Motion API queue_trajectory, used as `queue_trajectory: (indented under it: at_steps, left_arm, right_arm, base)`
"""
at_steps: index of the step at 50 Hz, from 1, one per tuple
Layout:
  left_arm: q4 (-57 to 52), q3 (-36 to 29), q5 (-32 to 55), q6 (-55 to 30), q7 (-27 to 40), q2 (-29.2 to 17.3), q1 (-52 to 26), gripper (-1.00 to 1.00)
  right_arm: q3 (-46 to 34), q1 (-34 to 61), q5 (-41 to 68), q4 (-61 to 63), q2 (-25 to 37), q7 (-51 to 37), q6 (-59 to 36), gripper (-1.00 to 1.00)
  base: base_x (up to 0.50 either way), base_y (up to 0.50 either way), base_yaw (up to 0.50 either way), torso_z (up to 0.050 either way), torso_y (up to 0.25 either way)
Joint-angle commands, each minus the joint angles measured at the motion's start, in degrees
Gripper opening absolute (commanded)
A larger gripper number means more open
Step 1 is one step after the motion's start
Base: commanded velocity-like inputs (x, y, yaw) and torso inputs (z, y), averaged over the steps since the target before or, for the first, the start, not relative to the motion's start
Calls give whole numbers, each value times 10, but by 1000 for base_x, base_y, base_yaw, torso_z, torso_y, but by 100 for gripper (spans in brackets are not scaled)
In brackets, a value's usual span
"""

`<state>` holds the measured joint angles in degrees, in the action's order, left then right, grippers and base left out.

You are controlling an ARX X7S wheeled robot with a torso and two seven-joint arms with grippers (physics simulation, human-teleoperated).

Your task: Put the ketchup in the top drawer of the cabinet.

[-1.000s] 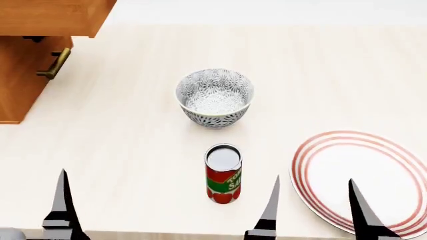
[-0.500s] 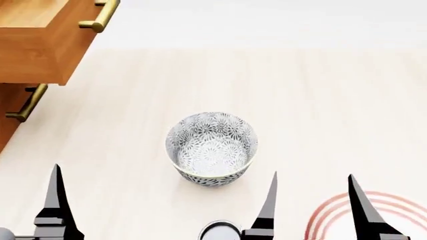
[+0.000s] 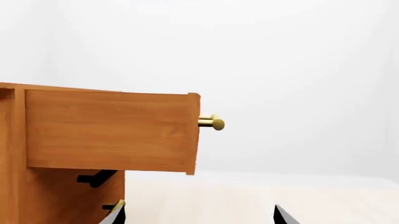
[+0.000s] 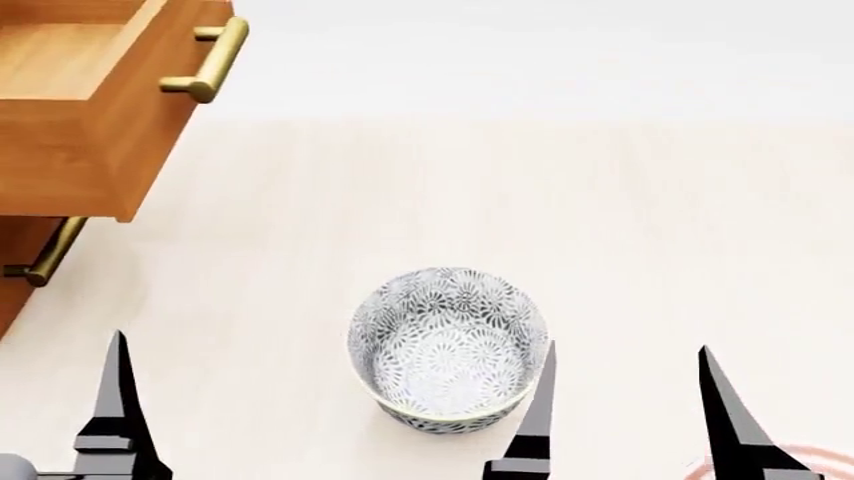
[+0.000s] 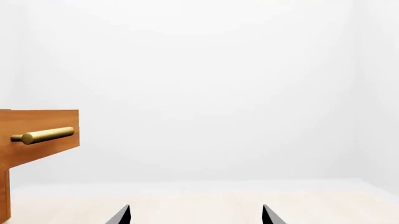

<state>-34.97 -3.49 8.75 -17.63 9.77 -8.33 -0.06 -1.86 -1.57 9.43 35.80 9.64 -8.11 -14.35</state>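
Right, the top drawer (image 4: 80, 100) stands pulled out from the cabinet (image 4: 20, 265) at the far left of the head view, its brass bar handle (image 4: 207, 62) facing the table's middle and its inside open to the camera. Below it, the lower drawer's handle (image 4: 47, 255) peeks out from under the overhang. The patterned bowl (image 4: 447, 345) sits upright on the pale wooden table (image 4: 601, 220), near the front and well apart from the cabinet.

The right gripper (image 4: 621, 410) has its two dark fingers spread wide, one tip just beside the bowl's rim, though whether it touches is hard to say from up here. The left gripper (image 3: 196, 215) shows only one finger (image 4: 118, 410) in the head view; in the left wrist view two tips stand well apart, so its fingers are spread too. Neither holds anything.

The ketchup is not visible in any view. A thin curve of red at the bottom right edge is probably the striped plate (image 4: 787, 462).

The right wrist view catches the drawer front and handle side-on.
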Motion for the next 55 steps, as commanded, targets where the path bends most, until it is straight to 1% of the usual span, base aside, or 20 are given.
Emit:
queue_trajectory:
  at_steps: [1,39,40,41,42,45,51,52,55]
  left_arm:
    - [1,-6,2,-2,7,-6,-2,100]
    - [11,-21,8,7,25,-22,-4,100]
    - [11,-22,7,9,26,-22,-3,100]
    - [12,-22,6,11,26,-23,-3,100]
    - [13,-21,7,11,27,-23,-3,100]
    - [11,-21,8,8,29,-24,-3,100]
    - [11,-23,9,10,32,-26,-3,100]
    - [11,-23,9,10,32,-26,-3,100]
    - [13,-24,7,11,34,-28,-3,100]
  right_arm:
    - [-5,2,-4,-6,6,-8,4,100]
    - [-23,-3,-6,-18,21,-22,15,100]
    - [-16,-4,14,-17,18,-16,22,100]
    - [-18,-3,6,-18,18,-21,21,100]
    - [-12,-4,29,-19,17,-12,27,100]
    - [-16,-2,13,-20,19,-20,23,100]
    - [-12,-3,26,-12,23,-18,24,100]
    - [-18,-2,2,-8,29,-24,29,100]
    - [-13,2,13,5,41,-19,7,100]
  base:
    - [0,500,0,0,0]
    - [0,500,0,0,0]
    - [0,500,0,0,0]
    - [0,62,0,0,0]
    - [0,0,0,0,0]
    - [0,0,0,0,0]
    - [0,0,0,0,0]
    - [0,0,0,0,0]
    - [0,0,0,0,5]
